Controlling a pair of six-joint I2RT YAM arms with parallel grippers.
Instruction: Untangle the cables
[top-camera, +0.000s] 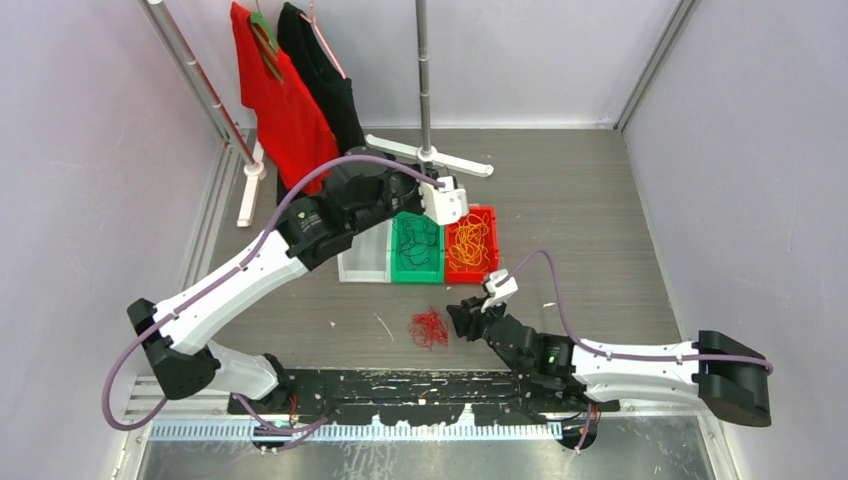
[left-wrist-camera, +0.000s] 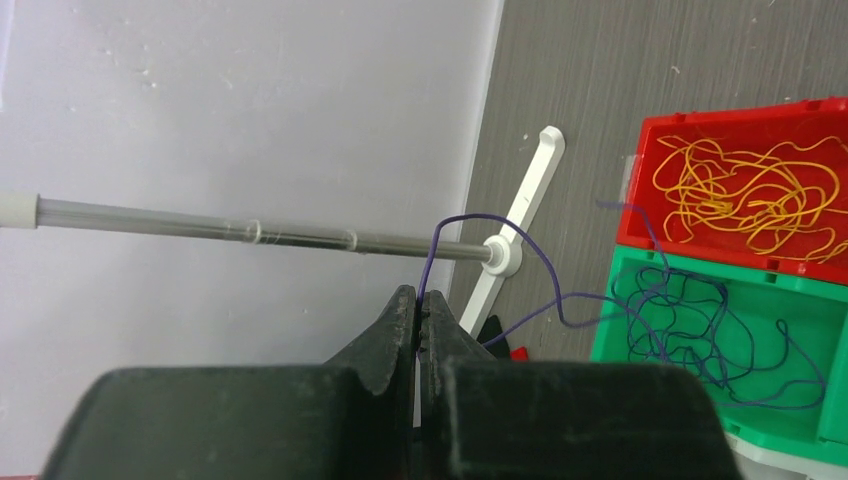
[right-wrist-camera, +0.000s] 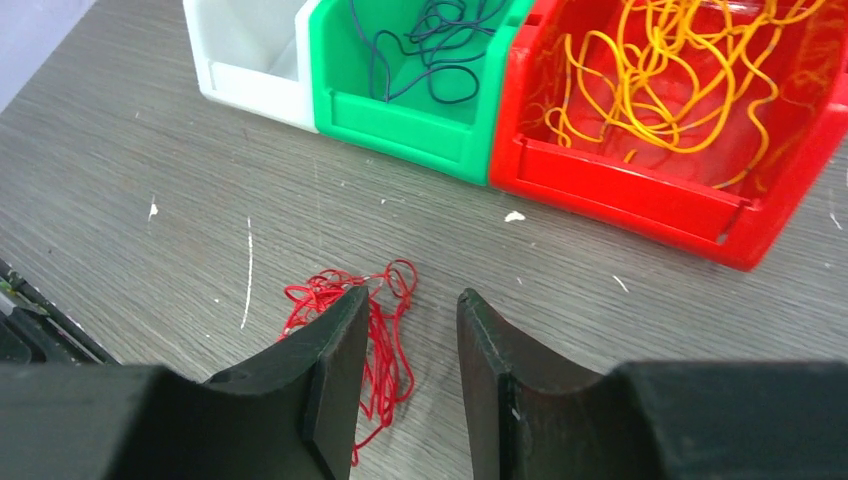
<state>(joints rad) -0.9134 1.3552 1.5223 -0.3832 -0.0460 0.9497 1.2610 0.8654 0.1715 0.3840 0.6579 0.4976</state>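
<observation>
Just beside right pincer (right-wrist-camera: 410, 300), red cable (right-wrist-camera: 383, 340).

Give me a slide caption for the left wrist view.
Left gripper shut on a purple cable trailing from the green bin, orange cables in the red bin.

The top external camera hung above and behind the arm bases, looking down and forward from far off, taking in both arms, the table (top-camera: 600, 220), the white bin (top-camera: 364, 268), green bin (top-camera: 417, 274) and red bin (top-camera: 470, 272). The left wrist camera sat just behind the left gripper (left-wrist-camera: 418, 297), sighting along its closed fingers from above the bins, which lay right of the claw. The right wrist camera sat behind the right gripper (right-wrist-camera: 412, 300), low and near the tabletop, facing the bins ahead of its parted fingers. All three shared the green bin, red bin and purple cable (left-wrist-camera: 690, 305). The red cable (top-camera: 428, 328), under the right claw, showed only from top and right wrist.
</observation>
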